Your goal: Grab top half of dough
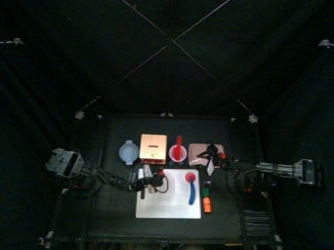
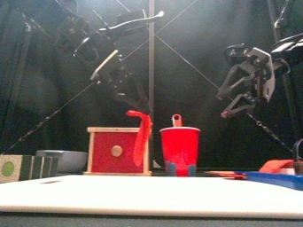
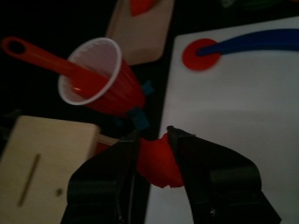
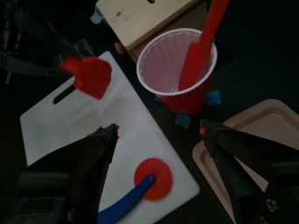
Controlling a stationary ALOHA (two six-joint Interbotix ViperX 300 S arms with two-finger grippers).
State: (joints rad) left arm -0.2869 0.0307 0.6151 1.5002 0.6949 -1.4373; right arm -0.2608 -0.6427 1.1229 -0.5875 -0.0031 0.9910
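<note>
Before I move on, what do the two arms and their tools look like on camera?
Both arms are black, jointed segments with exposed cabling along them. The left tool has two broad, matte black jaws with rounded edges. The right tool matches it: two dark, tapering jaws. I can make out no markings or labels on either.

Both arms are black, built of jointed segments, the left arm [image 1: 81,172] ending at a paler grey block at its outer end and the right arm [image 1: 280,173] at a similar grey block. In the front view dark cables loop along the upper links, and the left arm's links catch pale highlights. The left gripper [image 3: 160,166] has two broad matte black jaws with rounded edges; the right gripper [image 4: 158,166] has two long, flat black jaws, tapering toward their tips
</note>
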